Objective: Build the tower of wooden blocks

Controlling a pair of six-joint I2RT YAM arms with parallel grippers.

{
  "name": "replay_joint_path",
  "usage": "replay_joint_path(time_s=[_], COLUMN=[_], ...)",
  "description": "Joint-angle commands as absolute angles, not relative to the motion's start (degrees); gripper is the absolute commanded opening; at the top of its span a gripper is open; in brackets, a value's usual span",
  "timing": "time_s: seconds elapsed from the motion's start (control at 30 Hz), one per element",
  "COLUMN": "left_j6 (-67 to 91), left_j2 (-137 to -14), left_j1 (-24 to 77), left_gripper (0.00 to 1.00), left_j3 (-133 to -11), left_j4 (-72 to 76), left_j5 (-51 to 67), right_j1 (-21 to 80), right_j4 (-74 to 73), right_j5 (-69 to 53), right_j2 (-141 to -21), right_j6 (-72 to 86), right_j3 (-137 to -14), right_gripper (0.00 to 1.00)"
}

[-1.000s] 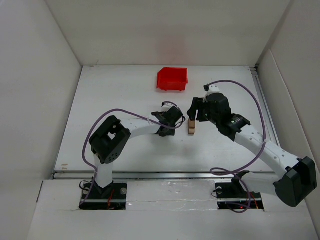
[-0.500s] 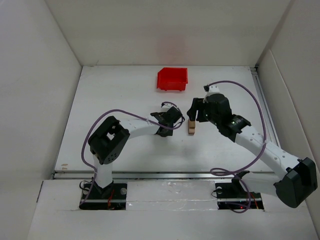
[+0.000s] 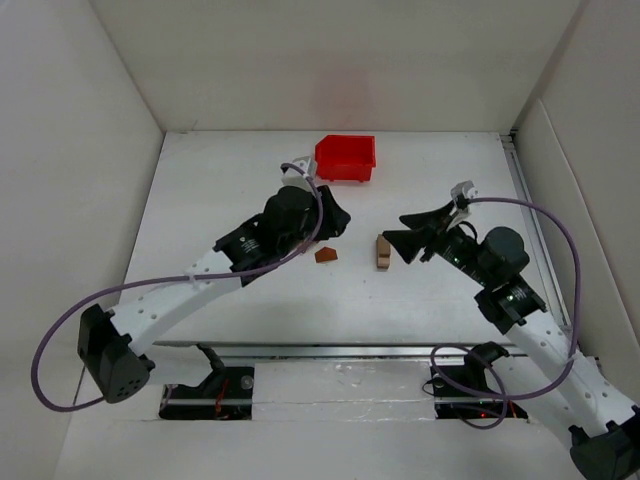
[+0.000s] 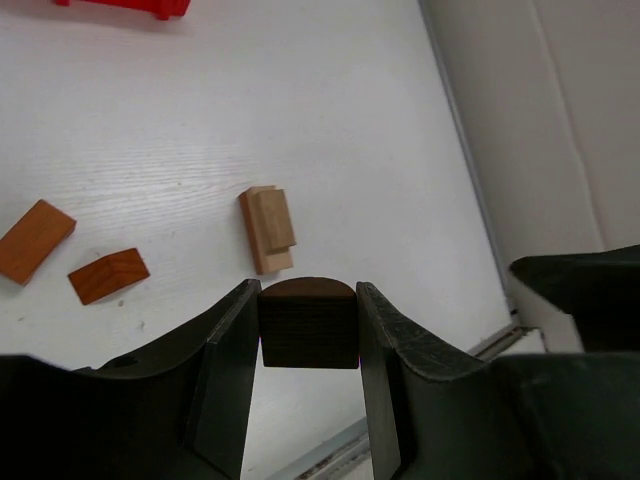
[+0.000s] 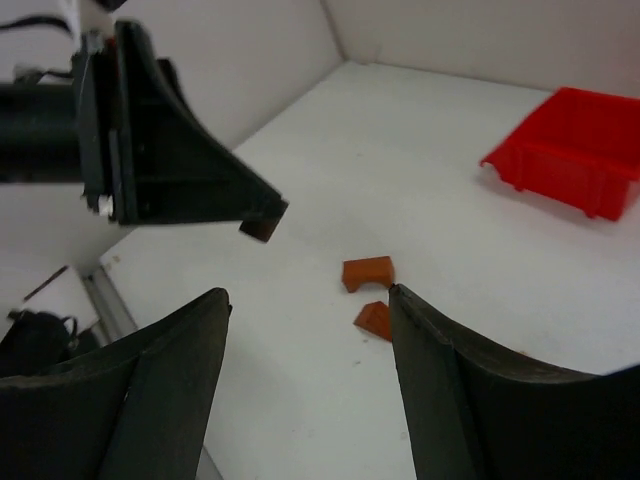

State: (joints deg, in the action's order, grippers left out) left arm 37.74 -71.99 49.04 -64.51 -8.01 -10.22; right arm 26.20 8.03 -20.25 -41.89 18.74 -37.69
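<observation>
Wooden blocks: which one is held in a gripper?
The dark brown block, in the left gripper; the tan block and orange-brown blocks lie on the table.

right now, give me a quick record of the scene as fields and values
left gripper: shut on dark block
right gripper: open, empty
tan blocks: two pieces together on the table
orange-brown blocks: two, loose, apart from the tan ones
red bin: far side of table, contents not visible

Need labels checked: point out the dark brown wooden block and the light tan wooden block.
dark brown wooden block [image 4: 308,325]: left wrist view, front face.
light tan wooden block [image 4: 270,226]: left wrist view, top face.
</observation>
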Motion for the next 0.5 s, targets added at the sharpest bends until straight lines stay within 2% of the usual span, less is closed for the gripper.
replay_joint_path(time_s=[0.0, 0.1, 0.37, 0.47], left_j6=[41.48, 45.51, 53.16, 54.49], left_j2=[-68.22, -64.27, -60.21, -59.68], left_j1=[48.69, 48.69, 48.69, 48.69], left_gripper=[0.00, 0.00, 0.00, 0.00], left_j3=[-64.16, -64.42, -64.25, -63.11], left_j4=[-5.19, -4.14, -4.92, -4.31], left_j5=[-5.37, -1.51, 4.03, 6.93], right_j1=[26.02, 26.62, 29.79, 29.79], right_j4=[24.82, 34.85, 51.13, 55.28], right_j5=[-36.36, -43.14, -40.96, -44.03], right_j2=[-41.49, -40.61, -42.01, -44.98], right_j6=[16.26, 14.51, 5.63, 5.45], right_j3=[-33.94, -29.81, -22.34, -23.46], right_gripper=[0.70, 0.71, 0.73, 0.73])
